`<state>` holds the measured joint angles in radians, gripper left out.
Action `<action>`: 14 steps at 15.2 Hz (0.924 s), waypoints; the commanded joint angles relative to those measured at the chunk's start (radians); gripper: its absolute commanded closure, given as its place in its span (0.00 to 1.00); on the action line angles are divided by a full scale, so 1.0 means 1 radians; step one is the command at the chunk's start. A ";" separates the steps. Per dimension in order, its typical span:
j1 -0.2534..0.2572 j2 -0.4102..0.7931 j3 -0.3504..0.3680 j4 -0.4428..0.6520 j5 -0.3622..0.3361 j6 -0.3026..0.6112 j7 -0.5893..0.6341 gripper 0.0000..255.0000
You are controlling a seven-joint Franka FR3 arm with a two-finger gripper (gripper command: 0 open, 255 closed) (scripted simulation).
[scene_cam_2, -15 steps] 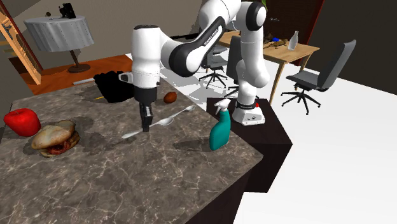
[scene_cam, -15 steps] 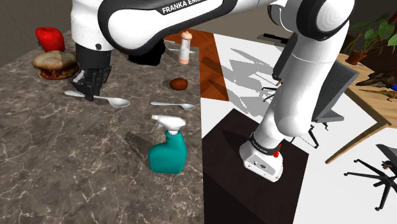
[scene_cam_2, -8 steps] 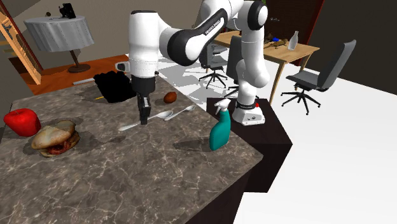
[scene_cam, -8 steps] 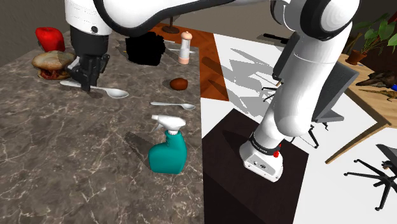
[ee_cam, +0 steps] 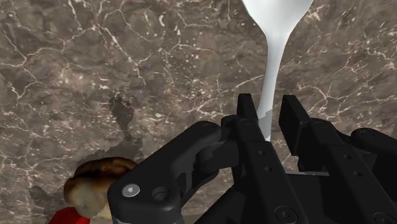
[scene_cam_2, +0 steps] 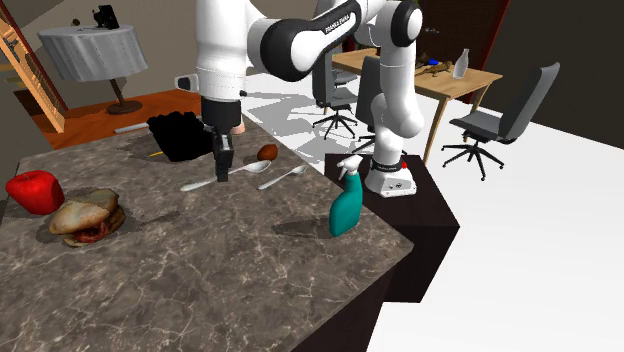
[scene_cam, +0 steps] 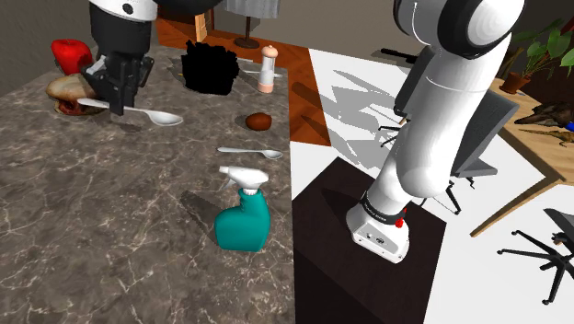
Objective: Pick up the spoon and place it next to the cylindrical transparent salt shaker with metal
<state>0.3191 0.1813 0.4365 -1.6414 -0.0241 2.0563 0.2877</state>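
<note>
**Spoon in Grasp, Well Apart from the Salt Shaker**

Presently the black gripper (scene_cam: 111, 101) is clamped on the handle of a white spoon (scene_cam: 140, 113). The wrist view shows both fingers pressed against the handle, with the bowl pointing away from the hand. The spoon is held roughly level and clear of the dark marbled counter (scene_cam: 110, 239) (a soft shadow lies on the stone beneath it). The second exterior view shows the same: the gripper (scene_cam_2: 222, 172) points downward and the spoon (scene_cam_2: 228, 176) runs crosswise between its fingers.

All positions below are taken from the salt shaker (scene_cam: 268, 69), which stands upright near the counter's far edge.

1. The held spoon is well apart from the shaker, toward the shoulder view's left and somewhat nearer the camera.
2. A black blocky object (scene_cam: 212, 70) sits just beside the shaker, on the shoulder view's left.
3. A small brown rounded item (scene_cam: 258, 121) rests in front of the shaker, near it.
4. A second spoon (scene_cam: 250, 151) lies flat on the counter, farther in front of the shaker than the brown item.
5. A teal spray bottle (scene_cam: 244, 219) stands upright farther forward again, well apart from the shaker.
6. A sandwich (scene_cam: 64, 89) and a red item (scene_cam: 70, 53) lie beyond the gripper, farthest from the shaker on the shoulder view's left.
</note>
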 commanded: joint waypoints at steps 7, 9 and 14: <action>0.004 0.006 0.002 0.114 -0.003 -0.109 0.004 1.00; 0.007 0.009 0.002 0.146 -0.005 -0.137 0.006 1.00; -0.066 -0.090 -0.028 0.038 0.066 -0.125 -0.103 1.00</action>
<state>0.2708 0.1206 0.4158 -1.5668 0.0224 1.9228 0.2130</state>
